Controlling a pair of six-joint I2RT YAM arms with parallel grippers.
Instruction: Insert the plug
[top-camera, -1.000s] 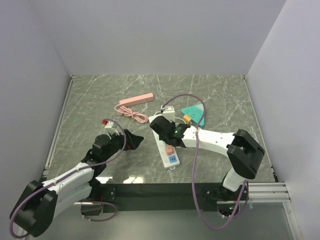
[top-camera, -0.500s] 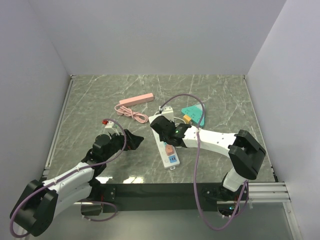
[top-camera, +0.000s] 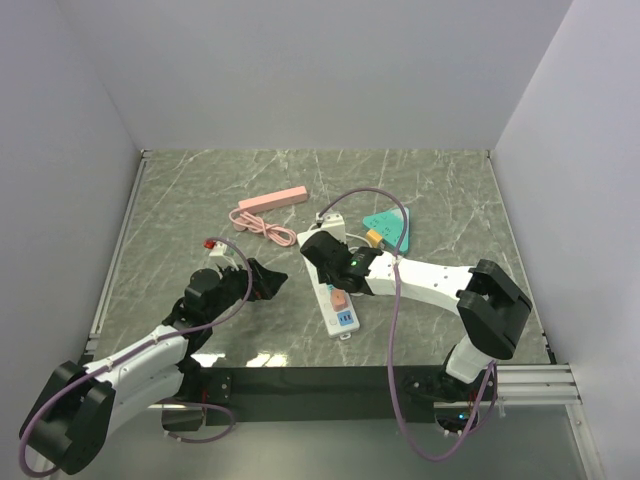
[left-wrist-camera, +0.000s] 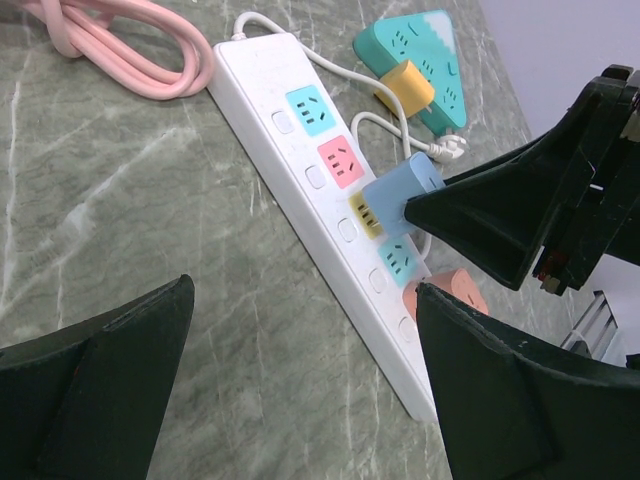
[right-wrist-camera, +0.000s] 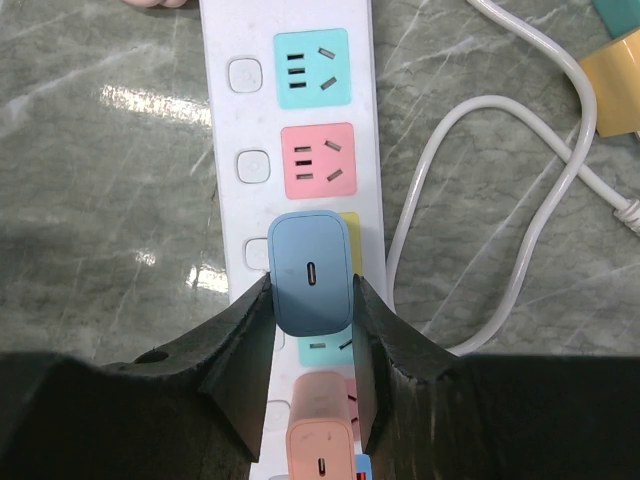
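Blue plug: sitting over the yellow socket, gripped by its two flanks. In the left wrist view it is looking slightly raised, and I cannot tell whether the prongs are entering. Judging by this, the seating push is the step in hand.
Desk: carrying the strip just right of centre in the top view, running from 11 o'clock to 5 o'clock.
White power strip: lying flat and seemingly loose, so a slanted push is likely to slide it. Pressing straight down into the socket face is looking safest.
Left fingers: gaping wide and holding nothing, hovering near the strip at its 9 o'clock. They are probably free to brace the strip if it shifts.
Right fingers: pinching the plug narrowly, one on each side, reaching in from 3 o'clock. The grip is needing to stay square so the prongs are not tilting.
Salmon plug: sitting in the strip just beside the blue one at its 6 o'clock, leaving the fingers little room there.
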